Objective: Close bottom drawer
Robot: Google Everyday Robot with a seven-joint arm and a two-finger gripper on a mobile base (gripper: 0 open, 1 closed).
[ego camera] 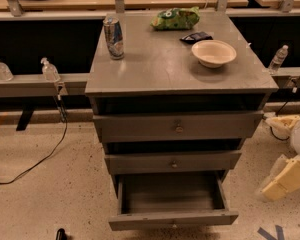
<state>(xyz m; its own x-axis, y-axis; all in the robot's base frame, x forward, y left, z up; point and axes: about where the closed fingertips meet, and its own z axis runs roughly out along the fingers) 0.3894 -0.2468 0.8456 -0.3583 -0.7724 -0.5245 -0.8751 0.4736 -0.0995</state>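
The grey cabinet [155, 69] has three drawers. The bottom drawer [172, 219] is the narrowest and is pulled far out. Its inside [170, 194] is bare, and a small knob sits at the centre of its front. The middle drawer [173, 162] and the top drawer [178, 127] each stand slightly out. My cream-coloured gripper [282, 181] hangs low at the right edge of the camera view. It is beside the cabinet at about the bottom drawer's height, well apart from it, and touches nothing.
On the cabinet top stand a drink can [113, 36], a green snack bag [175, 18], a small black object [196, 36] and a white bowl [213, 52]. Bottles [50, 70] stand on side ledges. A cable [45, 156] runs across the floor at left. Blue tape [272, 232] marks the floor.
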